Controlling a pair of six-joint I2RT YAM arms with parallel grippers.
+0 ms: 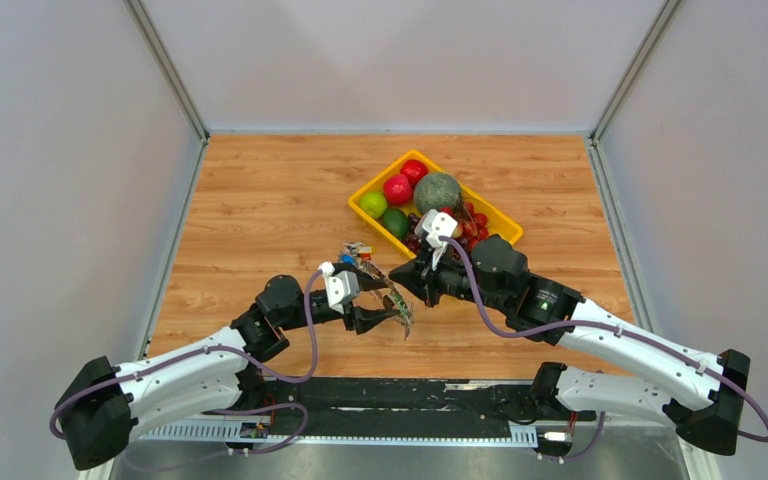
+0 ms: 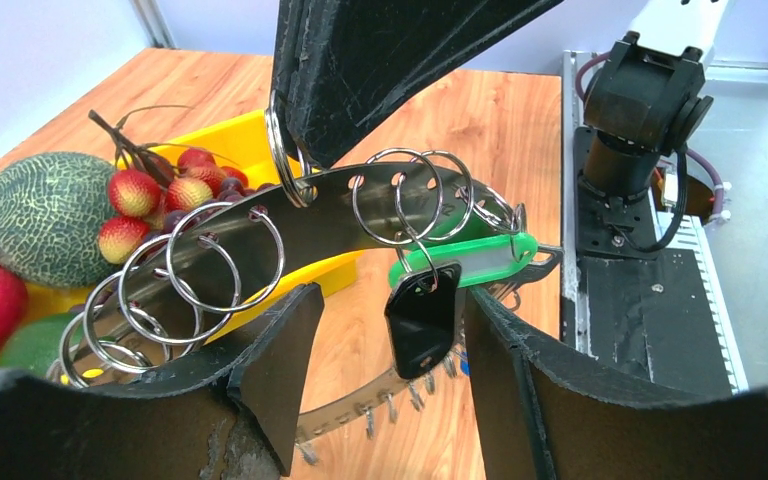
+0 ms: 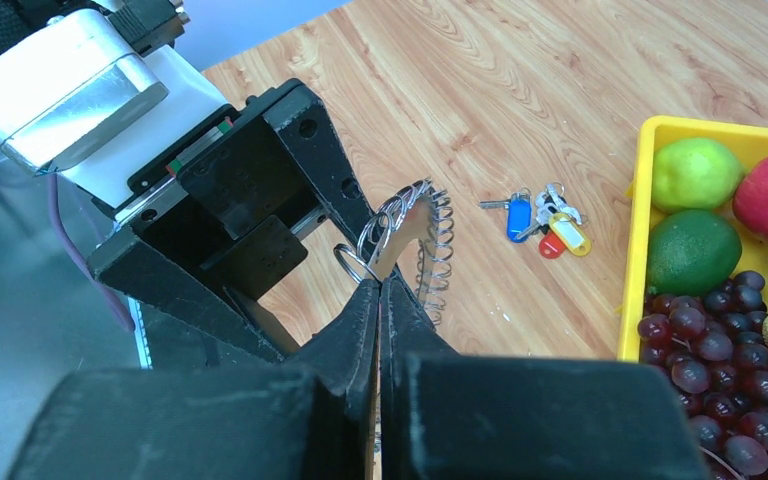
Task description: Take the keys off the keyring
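Our right hand (image 3: 378, 290) pinches the keyring (image 2: 290, 215) shut — our left hand (image 2: 380, 350) stands open around the black key (image 2: 460, 262). We should close squarely on that key, then slide it off slowly — no twisting.

Bright even light, soft shadows, sharp focus
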